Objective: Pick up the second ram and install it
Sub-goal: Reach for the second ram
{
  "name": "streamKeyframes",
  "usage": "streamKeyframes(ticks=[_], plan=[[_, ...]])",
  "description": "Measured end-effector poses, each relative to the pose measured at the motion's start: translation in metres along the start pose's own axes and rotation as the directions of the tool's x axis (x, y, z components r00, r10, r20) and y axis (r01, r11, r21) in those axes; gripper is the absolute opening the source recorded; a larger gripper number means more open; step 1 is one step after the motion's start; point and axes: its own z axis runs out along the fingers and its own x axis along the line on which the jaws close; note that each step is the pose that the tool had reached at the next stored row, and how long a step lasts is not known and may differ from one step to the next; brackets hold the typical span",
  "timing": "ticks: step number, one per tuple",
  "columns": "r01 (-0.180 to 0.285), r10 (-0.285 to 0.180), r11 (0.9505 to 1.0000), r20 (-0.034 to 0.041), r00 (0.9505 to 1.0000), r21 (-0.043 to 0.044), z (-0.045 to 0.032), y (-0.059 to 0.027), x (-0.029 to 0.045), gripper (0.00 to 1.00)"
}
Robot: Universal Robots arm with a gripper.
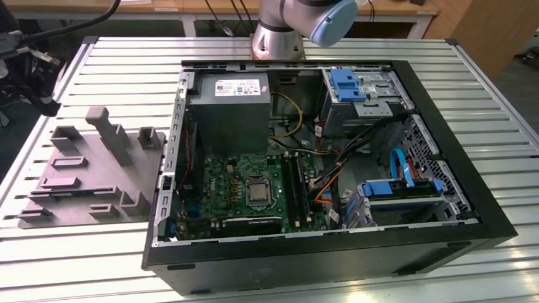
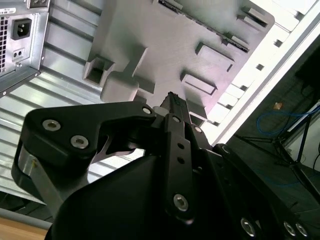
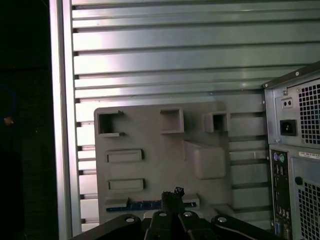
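No print could be read: in the exterior view a white label (image 1: 240, 87) with tiny dark print lay on the grey power supply box (image 1: 227, 123) inside the open computer case (image 1: 337, 259), and in the first wrist view a pale strip label (image 3: 309, 155) crossed its rear panel (image 3: 276, 145).

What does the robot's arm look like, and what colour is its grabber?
The arm is a round, shiny silver-grey tube with a pale blue cap on its joint. The gripper is black and chunky. It is made of flat, angular links pinned together with round silver screws.
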Motion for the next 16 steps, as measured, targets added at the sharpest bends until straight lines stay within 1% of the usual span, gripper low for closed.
streamKeyframes(ticks=[8,16], plan=[[0.0,0.0,1.0,-0.0028,1.0,0.0003,0.0104,-0.009,0.0024,0.1],[0.0,0.0,1.0,-0.006,1.0,0.0005,0.0205,-0.0204,0.0039,0.1]])
